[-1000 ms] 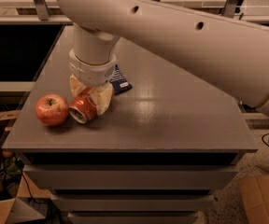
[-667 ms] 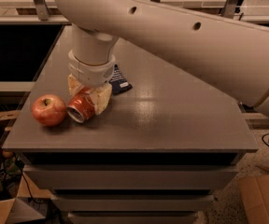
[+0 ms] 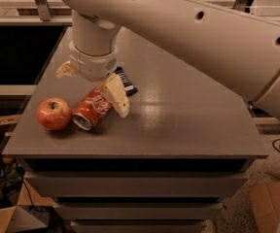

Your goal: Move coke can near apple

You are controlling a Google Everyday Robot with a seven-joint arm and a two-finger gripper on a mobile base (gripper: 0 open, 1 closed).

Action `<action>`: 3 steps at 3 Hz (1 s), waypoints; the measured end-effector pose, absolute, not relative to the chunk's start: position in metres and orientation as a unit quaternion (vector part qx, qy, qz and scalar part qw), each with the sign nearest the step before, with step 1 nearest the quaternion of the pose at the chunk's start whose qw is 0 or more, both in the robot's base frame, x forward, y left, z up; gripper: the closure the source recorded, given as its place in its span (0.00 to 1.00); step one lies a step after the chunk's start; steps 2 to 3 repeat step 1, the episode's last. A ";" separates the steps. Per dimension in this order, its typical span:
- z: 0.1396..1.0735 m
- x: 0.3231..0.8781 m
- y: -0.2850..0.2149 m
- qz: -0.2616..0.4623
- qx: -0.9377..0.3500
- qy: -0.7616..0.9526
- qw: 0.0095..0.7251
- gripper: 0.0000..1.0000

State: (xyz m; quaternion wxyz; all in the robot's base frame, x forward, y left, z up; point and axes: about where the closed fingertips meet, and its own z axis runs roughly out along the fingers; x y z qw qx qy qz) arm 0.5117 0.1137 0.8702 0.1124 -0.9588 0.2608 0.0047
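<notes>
The coke can (image 3: 92, 108) lies on its side on the grey table (image 3: 179, 120), its silver end facing the front left. The red apple (image 3: 54, 114) sits just left of it, almost touching. My gripper (image 3: 92, 92) hangs over the can from above with its cream fingers spread wide: one fingertip (image 3: 65, 71) is up at the back left, clear of the can, and the other finger (image 3: 117, 96) is spread out to the right, off the can. The gripper is open and the can rests on the table.
A flat dark blue snack wrapper (image 3: 128, 84) lies just behind the gripper. My large white arm (image 3: 198, 38) crosses the upper right of the view. The table's front edge is close below the apple and can. A cardboard box (image 3: 1, 217) sits on the floor at the lower left.
The fingers have spread apart and let go of the coke can. The can now lies on the table beside the apple.
</notes>
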 end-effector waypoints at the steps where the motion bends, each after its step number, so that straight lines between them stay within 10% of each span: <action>1: 0.879 0.520 0.116 0.005 -0.958 0.265 0.113 0.00; 3: 0.879 0.520 0.116 0.005 -0.958 0.265 0.113 0.00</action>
